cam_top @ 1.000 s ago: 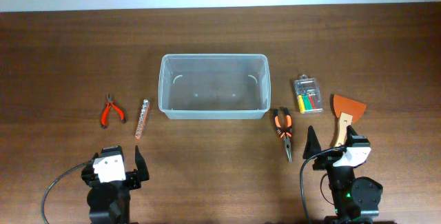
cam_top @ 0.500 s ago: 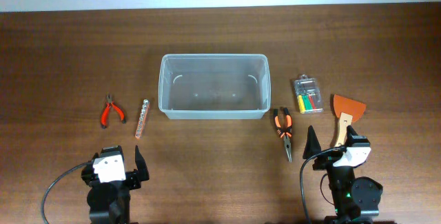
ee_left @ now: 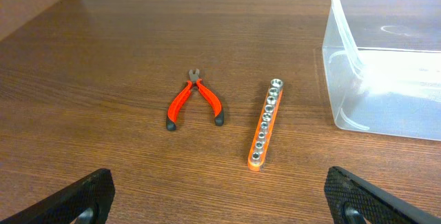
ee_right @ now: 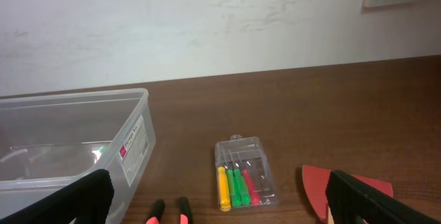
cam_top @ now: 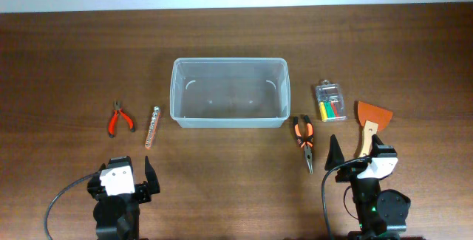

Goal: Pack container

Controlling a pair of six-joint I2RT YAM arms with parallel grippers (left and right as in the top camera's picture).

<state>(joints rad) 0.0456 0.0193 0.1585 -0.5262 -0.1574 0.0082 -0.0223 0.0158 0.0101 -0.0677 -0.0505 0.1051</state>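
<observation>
Container (cam_top: 229, 122) central, left claw (cam_top: 123, 170), right claw (cam_top: 360, 153) agape

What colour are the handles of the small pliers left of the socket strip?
Small pliers: red-orange handles, black ends; clearest in left wrist view.

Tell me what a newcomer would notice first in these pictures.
The big clear container sits empty in the middle of the dark wooden table. Bright hand tools flank it: red-handled cutters and an orange socket rail on its left, orange-handled pliers, a clear case of coloured bits and an orange-bladed scraper on its right.
</observation>
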